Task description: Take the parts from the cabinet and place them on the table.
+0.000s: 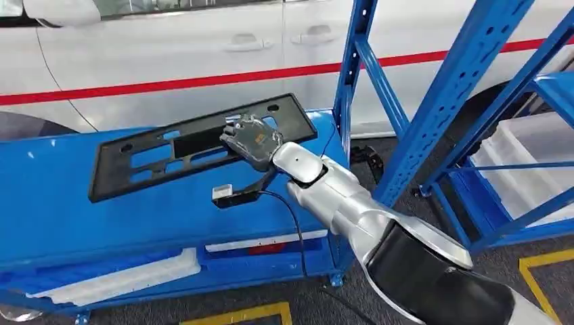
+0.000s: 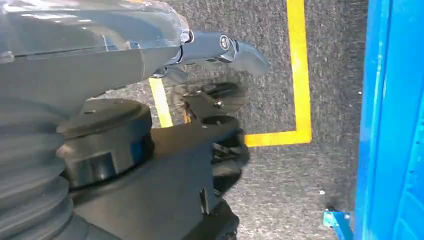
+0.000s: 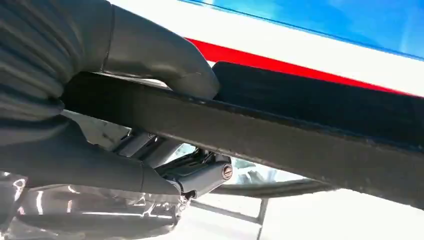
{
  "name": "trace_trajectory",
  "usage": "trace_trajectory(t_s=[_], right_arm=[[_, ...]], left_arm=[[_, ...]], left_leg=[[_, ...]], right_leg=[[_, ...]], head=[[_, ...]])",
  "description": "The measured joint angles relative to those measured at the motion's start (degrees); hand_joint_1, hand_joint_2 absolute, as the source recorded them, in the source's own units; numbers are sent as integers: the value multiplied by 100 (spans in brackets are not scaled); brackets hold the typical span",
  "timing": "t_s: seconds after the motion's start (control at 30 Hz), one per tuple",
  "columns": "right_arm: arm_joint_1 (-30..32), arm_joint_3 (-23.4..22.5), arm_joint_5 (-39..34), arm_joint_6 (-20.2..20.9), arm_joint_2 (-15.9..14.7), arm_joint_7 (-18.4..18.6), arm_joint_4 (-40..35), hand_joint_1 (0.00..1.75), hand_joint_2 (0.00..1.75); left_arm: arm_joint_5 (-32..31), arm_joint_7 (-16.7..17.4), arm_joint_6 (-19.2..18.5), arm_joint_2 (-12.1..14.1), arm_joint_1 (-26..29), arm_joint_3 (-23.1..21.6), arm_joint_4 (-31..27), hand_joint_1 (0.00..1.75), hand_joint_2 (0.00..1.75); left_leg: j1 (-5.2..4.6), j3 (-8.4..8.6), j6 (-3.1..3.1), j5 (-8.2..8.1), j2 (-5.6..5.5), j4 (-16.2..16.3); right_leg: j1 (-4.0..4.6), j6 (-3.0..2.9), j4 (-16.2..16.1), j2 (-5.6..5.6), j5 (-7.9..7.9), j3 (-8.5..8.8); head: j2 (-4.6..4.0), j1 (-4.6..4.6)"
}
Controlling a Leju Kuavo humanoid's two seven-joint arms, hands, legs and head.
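Black part point(image 1: 196, 145) over the table point(image 1: 61, 203), right hand point(image 1: 252, 141) gripping its edge.

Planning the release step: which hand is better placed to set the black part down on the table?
Right. The right hand already grips the black part over the blue table; the left hand hangs by the floor.

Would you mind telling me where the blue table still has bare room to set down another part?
The blue table is bare on its left end and along the near edge in front of the black panel. The far right corner is crowded: the right hand grips the panel there, with its own wrist camera and cable just beneath, beside the blue rack post.
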Motion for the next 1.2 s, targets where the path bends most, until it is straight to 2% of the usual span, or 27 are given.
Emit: trace_trajectory(t_s=[0.03, 0.07, 0.1, 0.13, 0.17, 0.2, 0.23, 0.27, 0.37, 0.4, 0.43, 0.5, 0.57, 0.6, 0.63, 0.7, 0.73, 0.77, 0.87, 0.9, 0.93, 0.97, 1.03, 1.07, 1.1, 1.13, 1.2], right_arm=[[2, 0, -15, 0, 2, -22, -20, 175, 175], [5, 2, -22, 0, 4, -41, -39, 175, 175], [7, 4, -35, 6, 4, -57, -63, 175, 175], [7, 4, -50, 9, 4, -61, -87, 175, 175], [6, 7, -63, 11, 4, -61, -127, 175, 175], [2, 7, -79, 11, 9, -61, -177, 175, 175], [-4, 7, -94, 9, 15, -63, -219, 175, 175], [-8, 7, -116, 11, 17, -63, -260, 175, 175], [-3, 24, -186, 20, 24, -83, -336, 175, 175], [-4, 39, -207, 28, 22, -94, -352, 175, 175], [-5, 48, -223, 33, 17, -118, -380, 175, 175], [4, 83, -247, 33, 17, -124, -424, 175, 175], [54, 129, -271, 33, 11, -122, -444, 175, 175], [101, 146, -277, 33, 2, -120, -454, 175, 175], [135, 162, -277, 33, -7, -114, -454, 175, 175], [155, 201, -277, 35, -9, -94, -485, 175, 175], [151, 212, -277, 35, -7, -85, -507, 175, 175], [153, 223, -280, 35, -4, -74, -533, 175, 175], [164, 260, -286, 39, -9, -52, -548, 175, 175], [167, 275, -299, 48, -9, -35, -553, 175, 175], [170, 286, -312, 57, -7, -17, -568, 175, 175], [168, 293, -323, 59, -4, -6, -594, 175, 175], [200, 299, -356, 59, -9, -2, -616, 175, 175], [241, 306, -372, 59, -20, -4, -616, 175, 175], [287, 313, -382, 57, -31, -4, -616, 175, 175], [331, 324, -398, 50, -46, -4, -620, 175, 175], [386, 330, -417, 46, -79, -4, -640, 175, 175]], left_arm=[[0, -7, 2, 9, 0, 0, 0, 0, 175], [0, -11, 2, 15, 0, 0, 0, 0, 175], [0, -11, 2, 22, 2, 0, 0, 0, 175], [0, -11, 2, 26, 3, 0, 0, 0, 175], [0, -11, 4, 33, 3, 0, 0, 0, 175], [-2, -13, 15, 39, 0, 0, 0, 0, 175], [-4, -11, 17, 37, -8, 0, 0, 0, 175], [-9, -13, 17, 35, -6, 0, 0, 0, 175], [-11, -11, 20, 42, -7, 0, 0, 0, 175], [-11, -11, 17, 39, -8, 0, 0, 0, 175], [-15, -13, 17, 39, -13, 0, 0, 0, 175], [-18, -11, 17, 44, -26, 0, 0, 0, 175], [-26, -11, 17, 44, -22, 0, 0, 0, 175], [-26, -11, 20, 44, -15, 0, 0, 0, 175], [-28, -11, 24, 46, -13, 0, 0, 0, 175], [-33, -11, 37, 46, -14, 0, 0, 0, 175], [-33, -11, 42, 37, -15, 0, 0, 0, 175], [-29, -11, 50, 17, -15, 0, 0, 0, 175], [-42, -2, 52, 4, -24, 0, 0, 0, 175], [-42, -2, 59, 6, -20, 0, 0, 0, 175], [-44, -2, 72, 11, -18, 0, 0, 0, 175], [-44, 0, 85, 11, -21, 0, 0, 0, 175], [-46, 7, 103, 13, -17, 0, 0, 0, 175], [-48, 9, 103, 22, -11, 0, 0, 0, 175], [-48, 13, 103, 24, -4, 0, 0, 0, 175], [-50, 22, 105, 28, 0, 0, 0, 0, 175], [-66, 31, 107, 42, 0, 0, 0, 0, 175]], left_leg=[[25, -160, -37, -222, 0, 477], [51, -241, -78, -303, 1, 769], [76, -197, -107, -241, 1, 768], [104, -25, -141, -85, 2, 528], [135, 247, -171, 122, 5, 92], [180, 614, -225, 338, 11, -523], [184, 772, -273, 221, 1, -839], [120, 762, -138, 321, -72, -779], [108, 665, -3, 322, -70, -767], [136, 646, 79, 367, -62, -800], [129, 612, 142, 402, -55, -801], [97, 524, 230, 455, -51, -800], [47, 449, 270, 506, -50, -796], [21, 422, 283, 529, -53, -795], [-7, 399, 287, 552, -59, -795], [-62, 379, 292, 588, -69, -795], [-59, 375, 291, 600, -64, -795], [-94, 344, 249, 627, -57, -795], [-30, 338, 158, 702, -37, -834], [-76, 342, 115, 729, -42, -872], [-48, 300, 108, 620, -43, -797], [-50, 214, 82, 404, -43, -579], [-2, -127, 9, -123, -43, 361], [18, -256, -26, -274, -42, 733], [38, -283, -49, -299, -42, 891], [61, -176, -83, -194, -40, 755], [115, 349, -141, 192, -37, -115]], right_leg=[[0, 8, 5, -1, 28, -44], [-7, 24, 18, -3, 55, -87], [-22, 48, 36, -5, 72, -126], [-42, 72, 62, -6, 87, -163], [-68, 93, 94, -6, 93, -197], [-100, 139, 156, -5, 83, -234], [-94, 189, 205, -1, 76, -288], [-79, 239, 233, 16, 96, -334], [-65, 355, 241, 37, 176, -375], [-85, 377, 255, 38, 161, -404], [-96, 388, 393, 32, -12, -464], [-91, 398, 1174, 34, -521, -787], [-81, 392, 1941, 35, -841, -1068], [-72, 370, 2017, 36, -818, -1055], [-43, 324, 1804, 36, -684, -904], [25, 167, 834, 39, -270, -325], [86, 51, 375, 37, -197, -78], [92, -2, 287, 13, -247, -28], [145, -16, 239, 17, -148, -57], [94, -23, 112, 8, -63, -28], [58, 20, 34, -36, 9, -9], [38, -13, 2, -29, 47, -34], [29, -6, 5, -30, 102, -111], [26, 1, 14, -33, 125, -145], [15, 20, 29, -33, 144, -180], [0, 43, 50, -33, 158, -217], [-42, 76, 124, -32, 165, -281]], head=[[0, 2], [0, 2], [0, 2], [0, 2], [0, 2], [0, 2], [0, 2], [0, 4], [0, 7], [0, 9], [0, 9], [0, 7], [0, 7], [0, 7], [0, 9], [0, 7], [0, 7], [0, 2], [0, 2], [0, 2], [0, 4], [0, 0], [0, 2], [0, 2], [0, 2], [0, 2], [0, 2]])
